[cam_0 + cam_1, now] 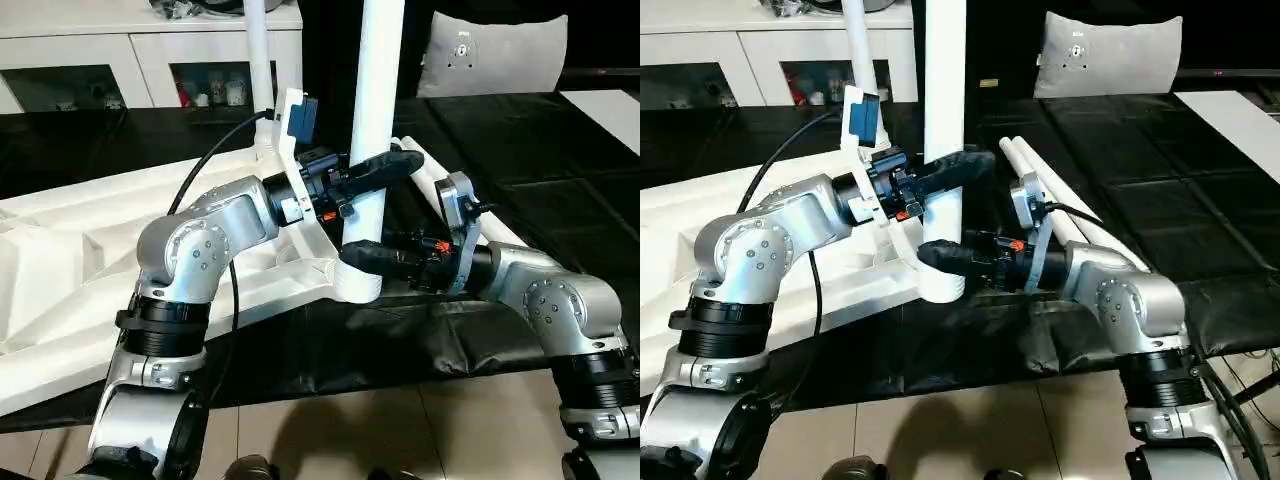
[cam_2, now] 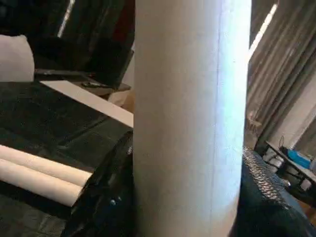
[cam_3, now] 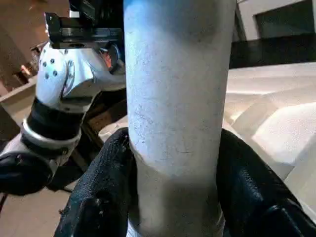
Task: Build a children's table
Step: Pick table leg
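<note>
At the near edge of the black-covered tabletop [image 1: 520, 130]: the white plastic children's table top [image 1: 70, 250] lies upside down, ribbed underside up, its near corner reaching the tabletop's near edge.
Upright leg: a white tube leg [image 1: 375, 110] stands vertical in the round corner socket [image 1: 358, 285] at that near corner.
Left hand: the left hand [image 1: 385, 170] is clamped on the upright leg partway up, black fingers [image 2: 106, 197] pressed to both sides of the tube, about half open around its width.
Right hand: the right hand [image 1: 365, 258] grips the same leg lower down, just above the socket, its fingers [image 3: 96, 192] wrapped on either side of the tube.
Second standing leg: another white leg [image 1: 258, 70] rises from the far side of the children's table top, behind the left forearm.
Spare legs: two white tube legs [image 1: 1060, 205] lie side by side on the black cover, just beyond the right wrist, running toward the tabletop's far edge.
Far right part of the tabletop: a grey cushion [image 1: 495, 55] stands upright.
Beyond the far edge: a white cabinet [image 1: 120, 50] with glass-fronted shelves.
</note>
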Robot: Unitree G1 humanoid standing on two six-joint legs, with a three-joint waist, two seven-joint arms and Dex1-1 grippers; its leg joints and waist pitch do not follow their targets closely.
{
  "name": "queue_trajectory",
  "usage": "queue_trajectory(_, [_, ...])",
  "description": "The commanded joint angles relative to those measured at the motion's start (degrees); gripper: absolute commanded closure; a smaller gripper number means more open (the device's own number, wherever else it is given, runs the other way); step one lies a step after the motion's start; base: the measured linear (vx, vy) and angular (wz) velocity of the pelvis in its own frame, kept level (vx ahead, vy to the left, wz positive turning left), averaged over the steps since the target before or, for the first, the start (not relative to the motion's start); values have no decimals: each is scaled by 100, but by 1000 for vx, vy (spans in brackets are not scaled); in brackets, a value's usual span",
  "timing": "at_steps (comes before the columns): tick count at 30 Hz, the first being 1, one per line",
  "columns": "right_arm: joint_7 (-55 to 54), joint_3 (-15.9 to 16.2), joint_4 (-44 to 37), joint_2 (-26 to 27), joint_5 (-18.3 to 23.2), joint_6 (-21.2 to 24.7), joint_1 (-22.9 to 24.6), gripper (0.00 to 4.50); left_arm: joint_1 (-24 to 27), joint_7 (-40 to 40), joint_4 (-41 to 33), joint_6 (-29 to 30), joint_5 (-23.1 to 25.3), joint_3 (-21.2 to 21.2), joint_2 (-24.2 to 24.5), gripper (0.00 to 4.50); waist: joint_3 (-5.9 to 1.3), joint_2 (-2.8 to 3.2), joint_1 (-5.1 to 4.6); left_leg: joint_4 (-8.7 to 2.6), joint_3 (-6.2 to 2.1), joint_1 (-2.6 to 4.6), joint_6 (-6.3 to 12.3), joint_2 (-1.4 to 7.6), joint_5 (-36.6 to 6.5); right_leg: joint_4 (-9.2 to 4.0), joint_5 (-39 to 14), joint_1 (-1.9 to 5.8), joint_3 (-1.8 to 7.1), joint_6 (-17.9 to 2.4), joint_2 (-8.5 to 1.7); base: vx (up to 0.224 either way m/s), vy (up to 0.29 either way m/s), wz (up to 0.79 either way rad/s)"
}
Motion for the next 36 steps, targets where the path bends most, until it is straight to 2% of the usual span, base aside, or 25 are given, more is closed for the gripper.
queue_trajectory(1, [-206,50,-105,48,-188,-123,86,254,-52,202,-117,-156,-66,165,-81,184,-521,-62,3,-347,-63,11,204,253,-694,-428,-2292,388,273,-433,-371,0,0,0])
queue_trajectory(9, [-1068,127,103,428,-797,-812,-17,254,131,605,-324,-1297,653,93,-275,118,-515,-67,-17,-365,-70,15,156,255,-729,-439,-2348,376,277,-286,-379,0,0,0])
queue_trajectory(10, [-1478,156,154,582,-998,-880,-65,254,170,924,-389,-1663,923,73,-435,112,-508,-66,-36,-371,-78,2,132,261,-695,-446,-2342,372,276,-270,-376,0,0,0])
queue_trajectory(12, [-1592,163,170,633,-1063,-927,-78,254,182,1052,-406,-1738,994,61,-485,111,-507,-66,-41,-372,-69,14,130,258,-739,-452,-2393,375,273,-259,-372,0,0,0])
queue_trajectory(13, [-1730,176,206,691,-1150,-979,-102,254,203,1195,-418,-1849,1148,-24,-517,143,-513,-63,-35,-371,-74,15,127,257,-754,-447,-2405,377,273,-235,-375,0,0,0])
queue_trajectory(17, [-2073,312,344,772,-1471,-1082,-199,254,266,1738,-330,-2051,1568,-237,-733,140,-504,-51,-42,-378,-82,15,121,266,-768,-443,-2304,369,280,-188,-364,0,0,0])
queue_trajectory(20, [-2153,304,385,849,-1535,-1194,-211,254,278,1965,-205,-2224,1831,-370,-885,182,-512,-62,-36,-371,-75,-4,171,249,-765,-448,-2279,381,279,-185,-365,0,0,0])
queue_trajectory(22, [-2283,266,455,900,-1604,-1266,-227,254,193,2221,23,-2422,2238,-503,-862,183,-503,-56,-42,-374,-77,1,199,248,-797,-463,-2305,368,277,-142,-353,0,0,0])
queue_trajectory(24, [-2325,263,473,910,-1638,-1293,-231,254,167,2253,72,-2512,2306,-503,-857,198,-513,-33,-41,-375,-85,9,182,252,-796,-458,-2296,369,274,-128,-360,0,0,0])
queue_trajectory(26, [-2378,265,485,930,-1665,-1327,-231,254,156,2313,89,-2585,2355,-492,-863,227,-515,-41,-43,-375,-87,7,177,259,-799,-444,-2217,370,275,-168,-361,0,0,0])
queue_trajectory(29, [-2410,301,505,942,-1715,-1365,-229,254,152,2391,107,-2593,2417,-476,-861,232,-525,-46,-51,-370,-87,1,199,263,-760,-418,-2073,377,283,-276,-366,0,0,0])
queue_trajectory(30, [-2417,302,520,955,-1726,-1374,-230,254,153,2411,130,-2614,2446,-477,-864,260,-522,-48,-50,-369,-83,3,214,265,-762,-419,-2068,375,285,-312,-370,0,0,0])
queue_trajectory(36, [-2465,346,580,969,-1812,-1467,-251,255,138,2520,229,-2668,2519,-438,-895,272,-523,-42,-47,-367,-80,10,220,265,-810,-423,-2093,377,286,-365,-377,0,0,0])
